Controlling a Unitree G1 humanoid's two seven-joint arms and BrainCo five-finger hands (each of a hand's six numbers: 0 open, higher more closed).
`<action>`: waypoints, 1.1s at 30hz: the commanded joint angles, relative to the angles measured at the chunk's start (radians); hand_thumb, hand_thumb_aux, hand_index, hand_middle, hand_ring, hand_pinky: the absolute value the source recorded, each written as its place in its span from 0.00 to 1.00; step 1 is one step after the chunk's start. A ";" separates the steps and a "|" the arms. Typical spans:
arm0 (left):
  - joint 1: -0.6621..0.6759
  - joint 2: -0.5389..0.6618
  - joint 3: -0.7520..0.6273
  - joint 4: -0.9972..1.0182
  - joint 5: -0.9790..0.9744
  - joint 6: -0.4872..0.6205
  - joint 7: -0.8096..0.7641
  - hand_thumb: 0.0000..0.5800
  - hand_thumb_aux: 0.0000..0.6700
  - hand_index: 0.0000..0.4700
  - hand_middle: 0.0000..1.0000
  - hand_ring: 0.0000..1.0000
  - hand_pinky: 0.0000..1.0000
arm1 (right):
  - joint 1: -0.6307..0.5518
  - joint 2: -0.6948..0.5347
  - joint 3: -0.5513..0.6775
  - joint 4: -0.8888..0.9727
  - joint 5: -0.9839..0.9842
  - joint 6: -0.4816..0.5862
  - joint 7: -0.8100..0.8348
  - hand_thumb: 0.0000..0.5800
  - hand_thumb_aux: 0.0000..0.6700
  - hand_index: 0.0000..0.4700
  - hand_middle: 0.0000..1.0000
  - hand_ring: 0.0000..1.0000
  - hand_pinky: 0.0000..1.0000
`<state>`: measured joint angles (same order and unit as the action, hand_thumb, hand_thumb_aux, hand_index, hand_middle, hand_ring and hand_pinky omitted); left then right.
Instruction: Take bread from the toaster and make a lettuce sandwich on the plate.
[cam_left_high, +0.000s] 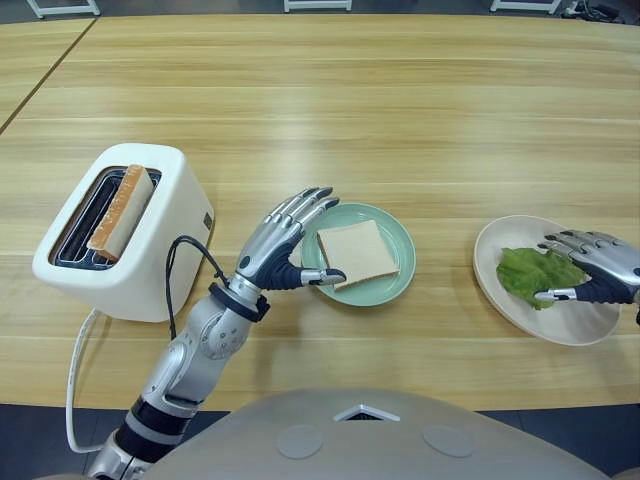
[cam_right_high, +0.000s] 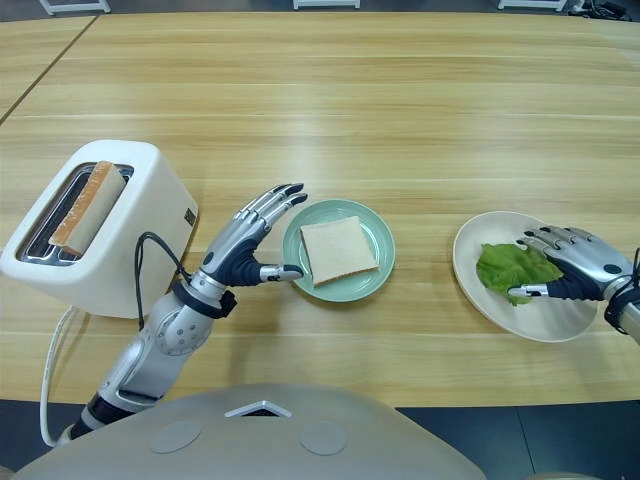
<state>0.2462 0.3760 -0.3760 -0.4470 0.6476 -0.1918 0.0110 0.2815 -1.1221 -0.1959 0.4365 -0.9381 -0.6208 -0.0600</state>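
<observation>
Lettuce stage of the sandwich. One bread slice (cam_left_high: 358, 252) lies flat on the green plate (cam_left_high: 396, 226) at the middle of the counter (cam_left_high: 400, 110). A second slice (cam_left_high: 122, 206) stands upright in a slot of the toaster (cam_left_high: 172, 262) at the left. The lettuce (cam_left_high: 528, 270) lies on a separate cream plate (cam_left_high: 582, 326), well apart to the right.

The right hand (cam_left_high: 597, 264) hovers open just above the right part of the leaf. It does not have the leaf clamped. The leaf lies flat on its plate.

The left hand (cam_left_high: 286, 244) is spread wide and holds nothing. It sits just beside the green plate's left rim, with the thumb tip reaching over the rim toward the near corner of the slice.

To do the step well, the grasp should gather the limp leaf at its edge rather than press it flat. The lift should go straight up to clear the cream plate's rim. The leaf should then be set squarely over the slice, after the left hand has moved clear of that plate.
</observation>
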 joint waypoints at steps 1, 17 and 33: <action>0.040 -0.008 0.029 -0.019 -0.046 0.004 -0.027 0.00 0.00 0.00 0.00 0.00 0.00 | -0.049 -0.017 0.085 0.032 -0.021 0.019 -0.041 0.00 0.00 0.00 0.00 0.00 0.00; 0.067 -0.042 0.069 -0.001 -0.055 -0.017 -0.039 0.00 0.00 0.00 0.00 0.00 0.00 | -0.158 -0.027 0.258 0.090 0.019 0.032 -0.136 1.00 1.00 1.00 0.00 0.00 0.00; 0.073 -0.091 0.096 0.004 -0.127 -0.020 -0.042 0.00 0.00 0.00 0.00 0.00 0.00 | -0.389 0.061 0.303 -0.256 0.380 -0.124 0.104 1.00 1.00 1.00 0.00 0.00 0.00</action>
<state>0.3249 0.2924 -0.2880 -0.4530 0.5370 -0.2135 -0.0237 -0.0319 -1.1054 0.0570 0.2152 -0.6071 -0.7240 -0.0399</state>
